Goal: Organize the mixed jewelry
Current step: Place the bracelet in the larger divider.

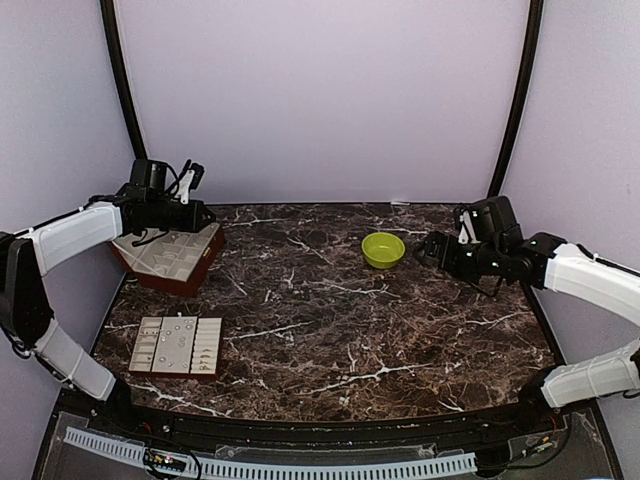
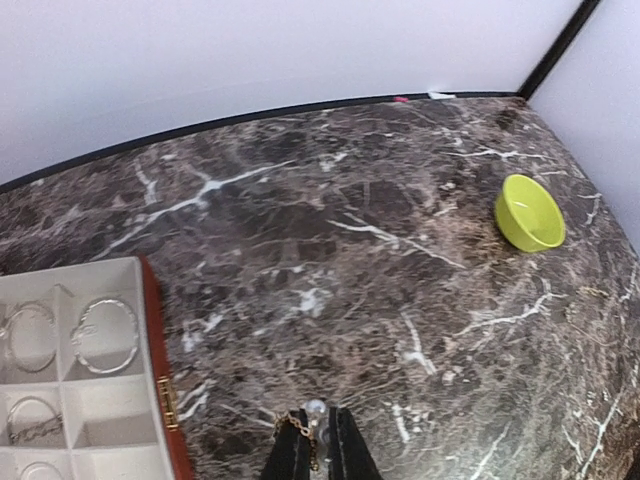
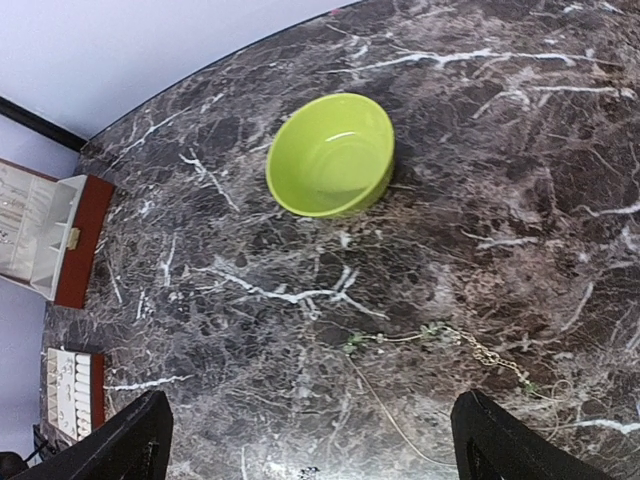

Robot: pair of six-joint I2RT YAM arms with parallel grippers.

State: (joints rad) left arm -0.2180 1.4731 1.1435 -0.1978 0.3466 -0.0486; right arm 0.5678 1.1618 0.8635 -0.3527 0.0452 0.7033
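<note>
Right jaws gape over a chain (image 3: pixel 470 345) (left jaws seemingly pinch another chain (image 2: pixel 296 427)).

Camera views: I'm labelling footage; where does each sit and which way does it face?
Top external: above and behind, looking down on the table; left arm, right arm show.
Left wrist: by the box, facing the bowl; left end effector shut on chain.
Right wrist: looks down at bowl; open right end effector.
Shared: the bowl.

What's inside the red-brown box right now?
The box has cream compartments holding a large hoop, a second hoop beside it and a chain bracelet below. The wrist view cuts off the rest, and from above the left arm covers part of it.
</note>
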